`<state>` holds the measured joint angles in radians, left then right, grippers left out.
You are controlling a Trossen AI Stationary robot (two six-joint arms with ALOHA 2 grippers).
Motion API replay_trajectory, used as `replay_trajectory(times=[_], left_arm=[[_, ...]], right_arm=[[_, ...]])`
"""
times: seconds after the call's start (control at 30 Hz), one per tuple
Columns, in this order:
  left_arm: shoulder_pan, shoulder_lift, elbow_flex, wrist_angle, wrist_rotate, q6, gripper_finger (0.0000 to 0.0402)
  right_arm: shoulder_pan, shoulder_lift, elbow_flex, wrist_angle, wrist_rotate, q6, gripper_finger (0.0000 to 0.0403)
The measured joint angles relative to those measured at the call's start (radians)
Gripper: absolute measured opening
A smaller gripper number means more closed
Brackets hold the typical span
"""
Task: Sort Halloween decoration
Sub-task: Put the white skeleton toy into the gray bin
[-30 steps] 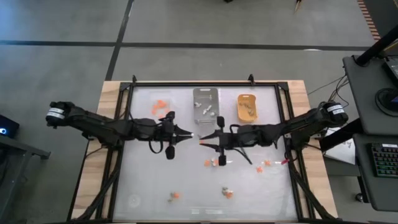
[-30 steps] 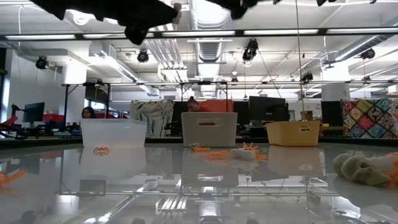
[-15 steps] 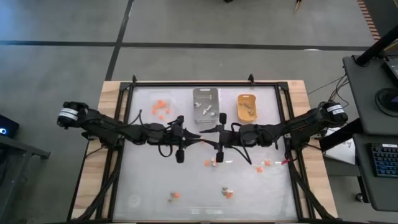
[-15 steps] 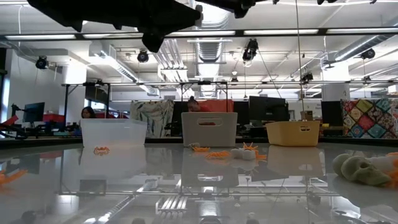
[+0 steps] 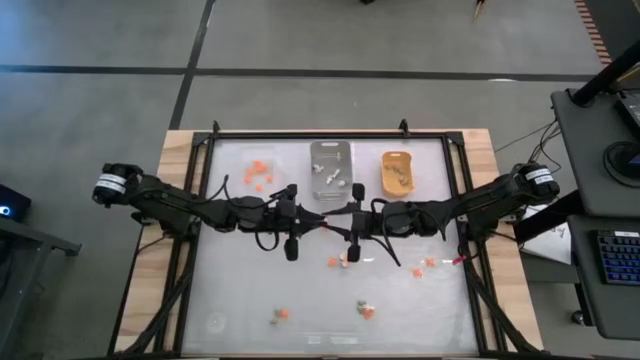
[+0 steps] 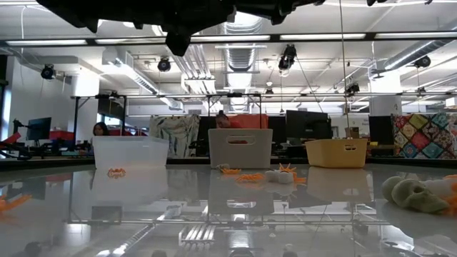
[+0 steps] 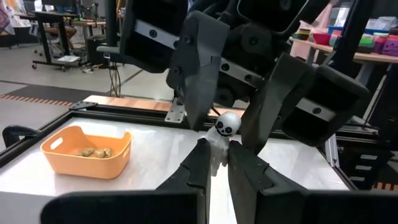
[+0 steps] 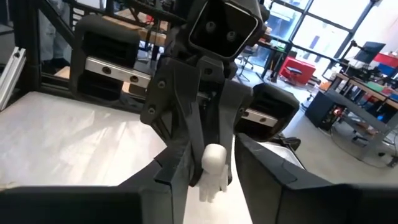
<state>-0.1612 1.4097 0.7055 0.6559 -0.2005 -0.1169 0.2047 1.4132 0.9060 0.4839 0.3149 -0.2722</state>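
Observation:
A small white skeleton figure (image 7: pixel 219 144) hangs in mid-air over the table's middle, with my left gripper (image 7: pixel 216 152) shut on it. My right gripper (image 8: pixel 212 149) faces it from the table's right side, open, one finger (image 7: pixel 198 81) on each side of the figure's round head (image 7: pixel 228 123). Whether those fingers touch it I cannot tell. In the high view the two grippers meet tip to tip (image 5: pixel 327 215). More trinkets lie loose on the table: orange and white ones (image 5: pixel 341 260), (image 5: pixel 421 267), (image 5: pixel 280 316), (image 5: pixel 365 309). My left gripper pinches the figure's body and legs (image 7: pixel 215 158) between its two fingers. The fingers point level, coming from the table's left. The figure is lifted clear of the table, and its head sticks out past the fingertips.
Three small trays stand in a row at the far edge: a clear one (image 5: pixel 258 173) with orange trinkets, a grey one (image 5: pixel 330 168), an orange-yellow one (image 5: pixel 397 172) with tan pieces. In the low view a pale skull (image 6: pixel 414 194) lies near the right.
My left gripper has gone toward the table's right edge with the white figure, closing the gap to my right gripper. The figure now lies between the right gripper's fingers. The right arm has kept its place.

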Motion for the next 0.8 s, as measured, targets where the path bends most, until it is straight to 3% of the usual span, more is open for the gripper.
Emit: replay_trajectory(times=[0.3,0.47,0.63,0.8], left_arm=[[0.0,0.0,-0.001,-0.001,-0.003,-0.001,0.0013],[0.0,0.0,-0.001,-0.001,-0.003,-0.017,0.0021],[0.001,-0.004,-0.001,-0.027,-0.009,-0.028,0.0071],[0.0,-0.015,-0.001,-0.164,0.002,-0.052,0.0135]], right_arm=[[0.0,0.0,0.0,-0.001,0.0,-0.008,0.0027],[-0.002,0.0,0.0,-0.001,0.0,0.005,0.0019],[-0.017,0.0,0.0,-0.004,-0.009,0.046,0.0018],[-0.07,0.0,0.0,-0.02,0.008,0.099,0.0017]])
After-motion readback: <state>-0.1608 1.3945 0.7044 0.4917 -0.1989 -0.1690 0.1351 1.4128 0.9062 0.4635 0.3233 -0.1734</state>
